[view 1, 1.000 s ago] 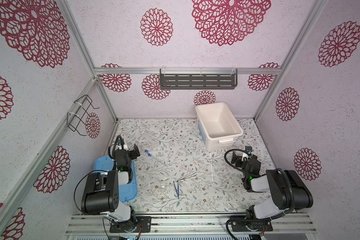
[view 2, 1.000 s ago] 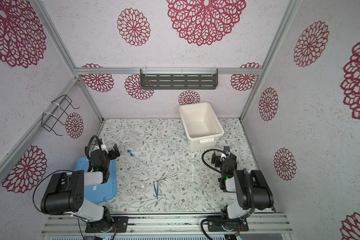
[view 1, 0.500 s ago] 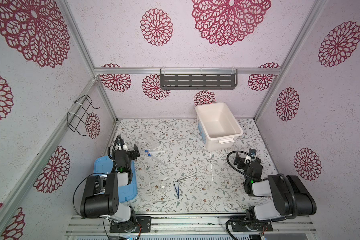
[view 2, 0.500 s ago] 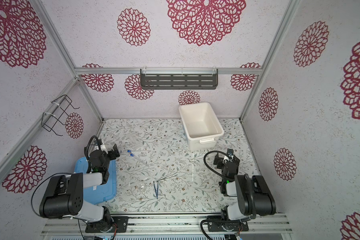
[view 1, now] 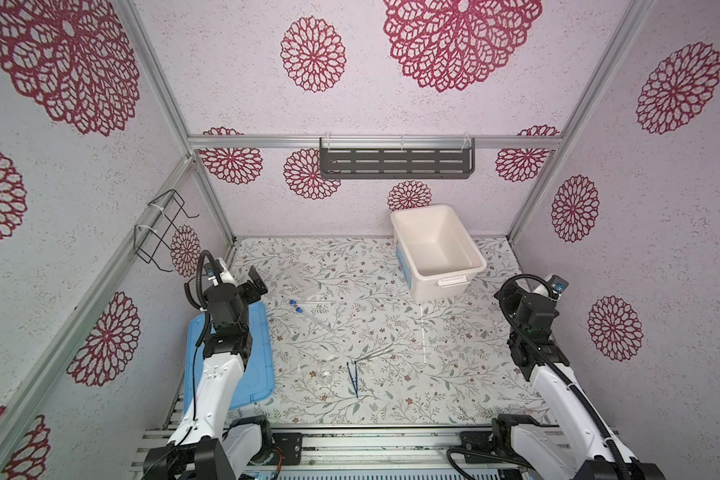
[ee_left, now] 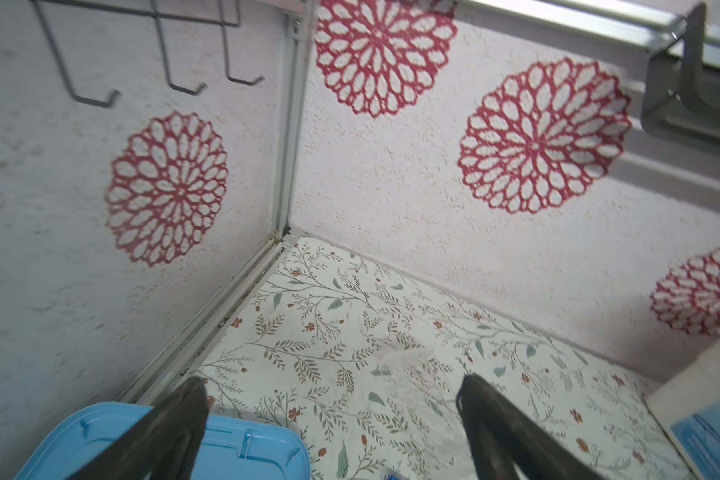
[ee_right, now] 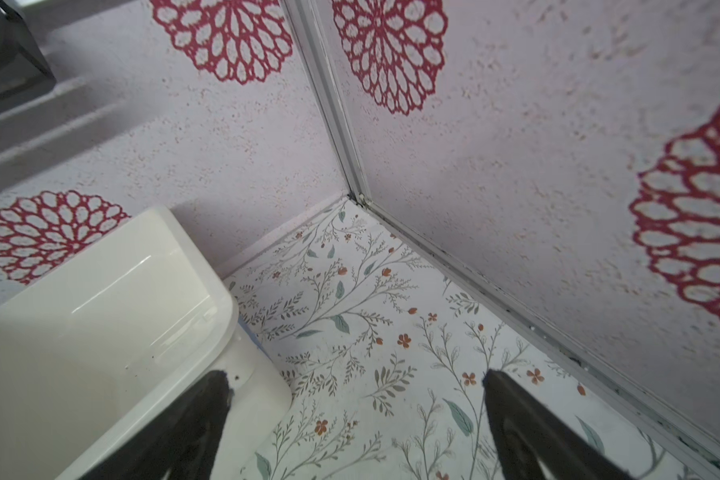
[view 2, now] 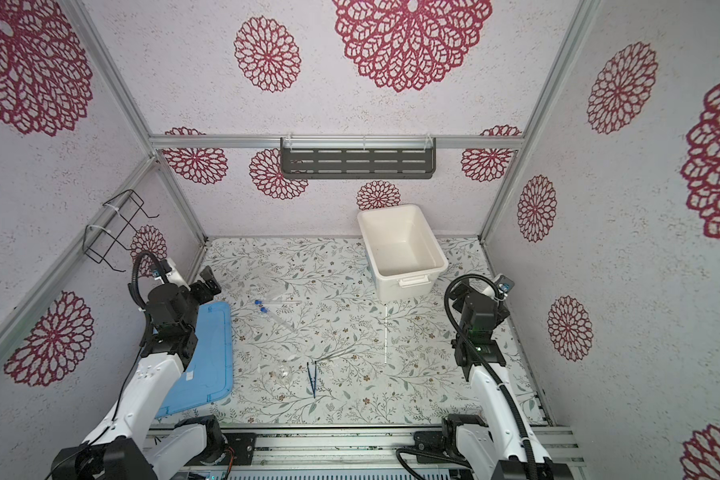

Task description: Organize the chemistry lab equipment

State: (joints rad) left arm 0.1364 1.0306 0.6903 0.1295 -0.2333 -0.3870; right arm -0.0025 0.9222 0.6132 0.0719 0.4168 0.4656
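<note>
Right hand (ee_right: 355, 374) has swung out toward the right edge of the frame, near the white tub (view 1: 425, 291), its jaws spread wide and empty. Left hand (view 1: 257, 279) hovers agape at left by the blue lid (view 1: 262, 365). Capped tubes (view 1: 298, 309), white rod (view 1: 422, 334) and tweezers (view 1: 353, 382) lie mid-worktop.
</note>
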